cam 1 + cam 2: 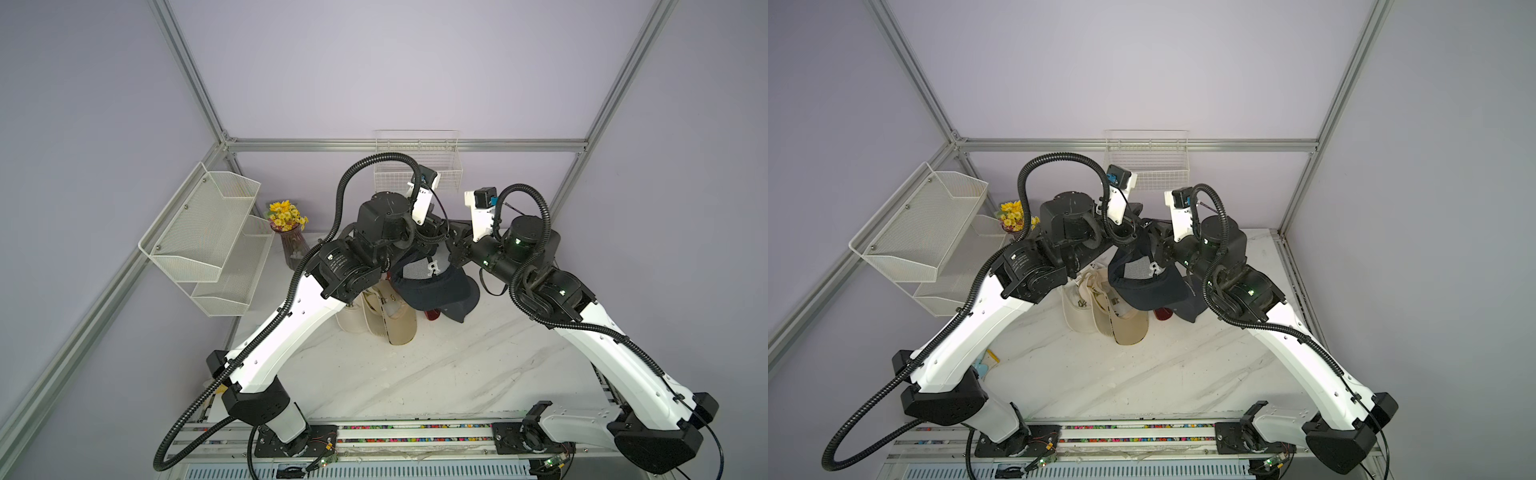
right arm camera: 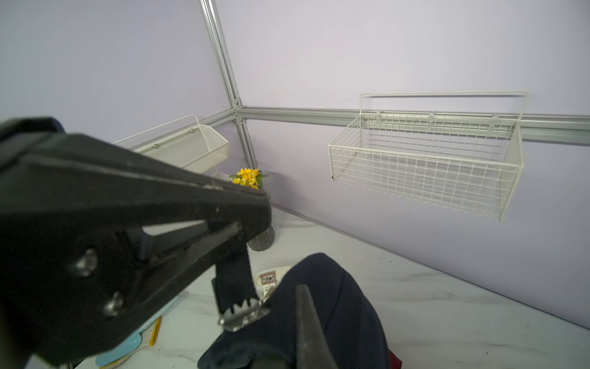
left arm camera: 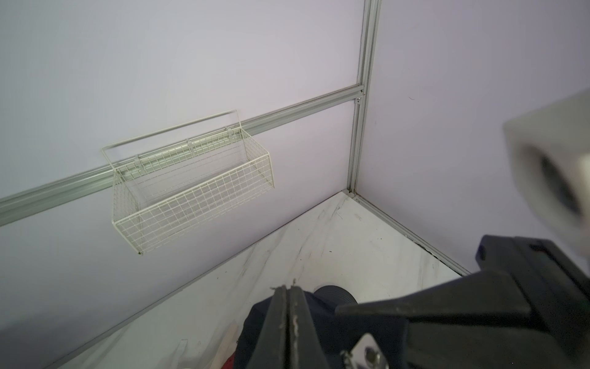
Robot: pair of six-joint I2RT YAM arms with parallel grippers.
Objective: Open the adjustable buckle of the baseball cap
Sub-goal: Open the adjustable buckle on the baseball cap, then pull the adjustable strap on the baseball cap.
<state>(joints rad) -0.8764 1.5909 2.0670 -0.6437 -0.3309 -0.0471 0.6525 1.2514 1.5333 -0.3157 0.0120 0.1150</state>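
Two pincers meet at a navy baseball cap over the far middle of the desk. Both top views show its brim turned toward the camera, a white letter on its front, and its edge overlapping some beige caps and a red thing on the desk. The fingertips are hidden there under the wrists.

The right wrist view shows the left pincer at the cap's dark strap. The metal buckle, teeth showing, hangs at the strap's lower end, just beside the navy cloth. The left wrist view shows the left pincer pressed together with navy cloth right behind it. Whether any cloth is caught between its fingers cannot be told.

The desk is white with grey marble veins, and the walls are lilac, framed by aluminium rails. A white wire basket hangs on the back rail. A white mesh shelf hangs on the wall by the left arm, with a vase of yellow flowers in the corner beside it.
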